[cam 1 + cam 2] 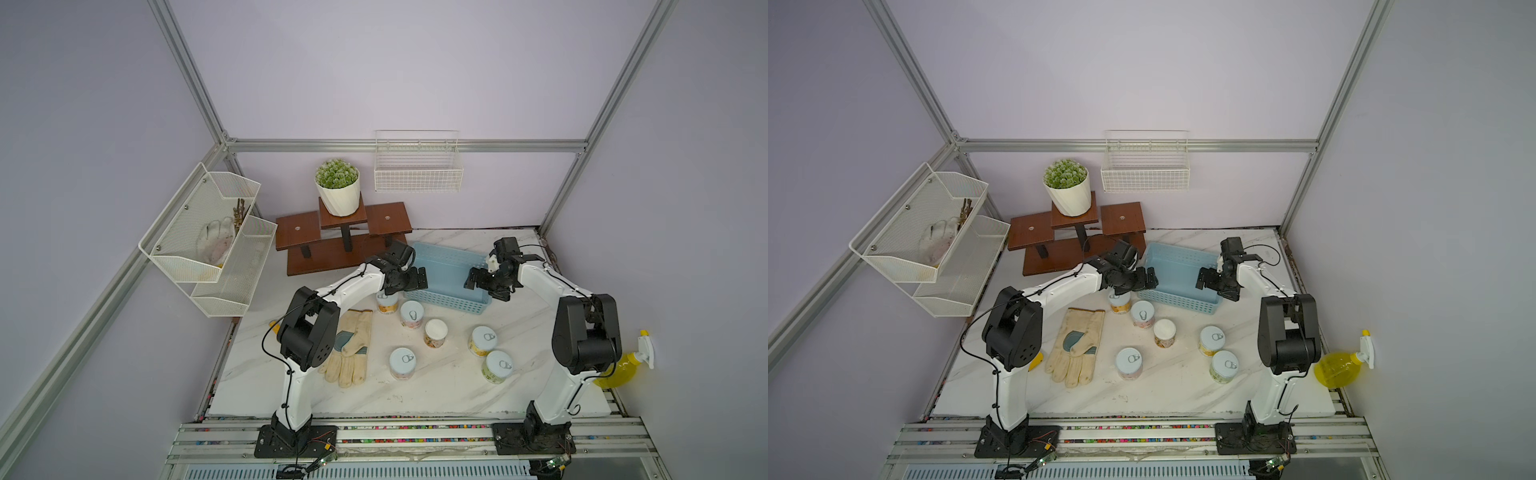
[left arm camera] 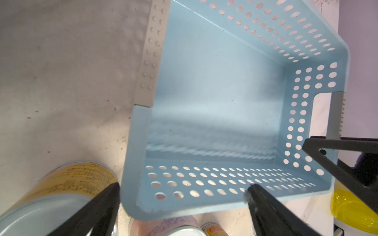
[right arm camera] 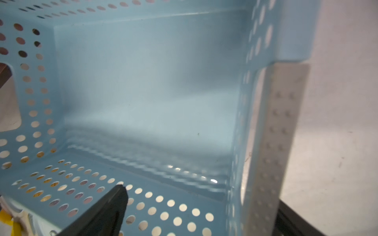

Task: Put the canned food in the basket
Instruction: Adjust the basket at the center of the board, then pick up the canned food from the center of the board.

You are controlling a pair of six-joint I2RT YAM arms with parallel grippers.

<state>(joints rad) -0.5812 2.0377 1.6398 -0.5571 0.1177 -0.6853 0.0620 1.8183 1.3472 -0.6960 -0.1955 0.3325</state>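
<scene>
On the near worktop [image 1: 436,399], the canned food [image 1: 402,362] sits outside an empty basket [image 1: 446,301].
Six tins stand upright in a loose cluster, the farthest tin [image 1: 387,302] just beside the basket's left corner. Stiff and light, I judge, with slick rounded sides: best pinched across the label, below the rim. Beyond, the left hand [image 1: 411,282] and right hand [image 1: 482,283] hang over the basket's two ends, fingers spread apart, holding nothing.

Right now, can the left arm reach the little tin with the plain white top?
Probably yes: the left arm has open, empty jaws close by, and the small white-topped tin stands upright with nothing over it.
</scene>
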